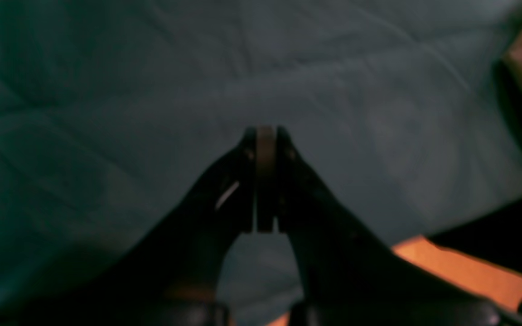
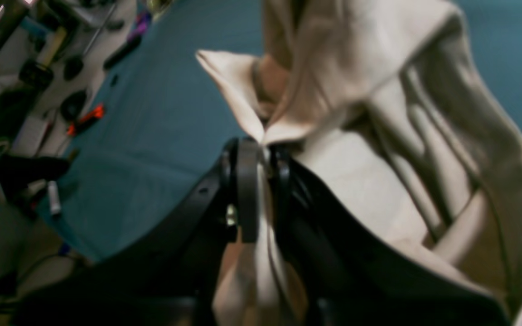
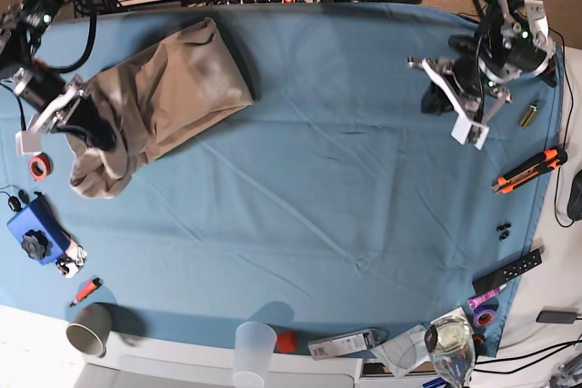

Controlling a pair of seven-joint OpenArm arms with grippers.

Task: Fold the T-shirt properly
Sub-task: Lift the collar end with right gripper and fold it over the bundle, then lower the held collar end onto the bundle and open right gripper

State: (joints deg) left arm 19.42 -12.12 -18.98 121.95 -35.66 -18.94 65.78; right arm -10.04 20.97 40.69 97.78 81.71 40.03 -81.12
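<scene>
My right gripper [image 2: 261,145] is clamped on a pinch of the T-shirt [image 2: 360,149]: beige cloth is squeezed between its fingers, a pointed fold sticks up just past the tips, and more cloth hangs down between them toward my wrist. Beyond the gripper the shirt rises in a bunched heap of long folds, spreading off to its right. In the base view that gripper [image 3: 86,129] sits at the shirt's [image 3: 168,88] lower end, with the rest of the garment stretching away from it across the blue table [image 3: 346,188] in a crumpled, partly folded band.

My left gripper [image 1: 265,136] is clenched with nothing in it, the fingers pressed together above bare blue cloth. It [image 3: 473,120] hangs well apart from the shirt, over the far side of the table.
</scene>
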